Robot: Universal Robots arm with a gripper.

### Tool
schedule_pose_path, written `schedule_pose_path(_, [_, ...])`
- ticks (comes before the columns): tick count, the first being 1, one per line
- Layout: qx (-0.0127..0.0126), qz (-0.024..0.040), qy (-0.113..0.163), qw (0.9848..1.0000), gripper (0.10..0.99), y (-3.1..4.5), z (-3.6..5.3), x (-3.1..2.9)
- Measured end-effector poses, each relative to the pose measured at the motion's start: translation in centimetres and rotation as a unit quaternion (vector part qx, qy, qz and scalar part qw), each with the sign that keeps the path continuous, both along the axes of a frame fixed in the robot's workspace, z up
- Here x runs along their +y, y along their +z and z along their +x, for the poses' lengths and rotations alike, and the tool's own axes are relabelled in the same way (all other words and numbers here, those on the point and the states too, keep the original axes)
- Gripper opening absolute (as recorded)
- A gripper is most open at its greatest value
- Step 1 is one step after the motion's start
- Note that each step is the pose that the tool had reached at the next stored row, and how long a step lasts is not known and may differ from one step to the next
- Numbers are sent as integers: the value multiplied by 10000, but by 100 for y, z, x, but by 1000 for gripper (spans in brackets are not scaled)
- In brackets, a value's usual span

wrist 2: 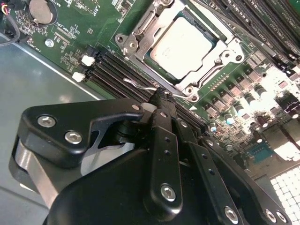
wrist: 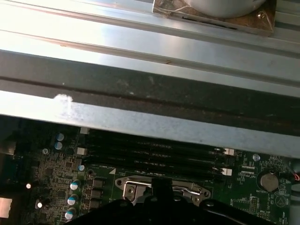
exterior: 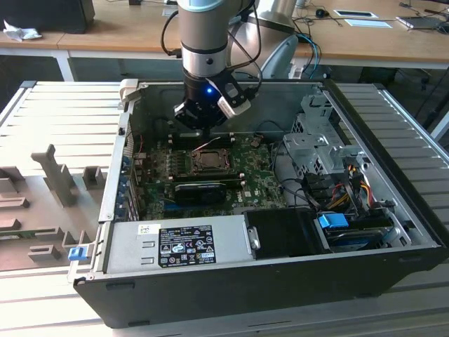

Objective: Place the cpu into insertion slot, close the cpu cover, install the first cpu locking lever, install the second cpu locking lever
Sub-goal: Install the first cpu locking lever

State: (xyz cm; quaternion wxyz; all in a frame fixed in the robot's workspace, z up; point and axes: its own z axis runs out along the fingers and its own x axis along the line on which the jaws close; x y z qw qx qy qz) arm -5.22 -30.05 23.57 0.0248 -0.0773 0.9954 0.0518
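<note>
The cpu (wrist 2: 182, 43) lies flat in the insertion slot (exterior: 210, 159), its silver top showing through the window of the cpu cover (wrist 2: 140, 44), which is folded down over it. My gripper (wrist 2: 161, 96) is shut, and its tips sit at the socket's edge against a thin wire locking lever (wrist 2: 136, 85) that runs along that side. In the exterior view the gripper (exterior: 198, 125) hangs just behind the socket, low inside the open computer case. The first wrist view has the socket frame (wrist: 136, 187) directly beyond the dark fingertip (wrist: 161, 183).
Black memory slots (wrist 2: 117, 70) run beside the socket, close to the fingers. A long black card (exterior: 200, 189) lies in front of the socket. The power supply (exterior: 175, 246) and drive cage (exterior: 316, 140) flank the board. The case wall (wrist: 140, 122) rises behind.
</note>
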Motion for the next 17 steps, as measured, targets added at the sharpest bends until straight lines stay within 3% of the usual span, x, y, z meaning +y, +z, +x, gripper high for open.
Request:
schedule_pose_path(3, [3,5,167,9999,106,-27,17,4])
schedule_pose_path(6, [6,7,153,9999,106,-57,35,37])
schedule_pose_path(10, [6,12,-41,10000,106,-69,42,47])
schedule_pose_path(12, [6,74,-45,10000,106,-73,50,57])
schedule_pose_path(17, [4,104,-259,9996,106,-76,62,58])
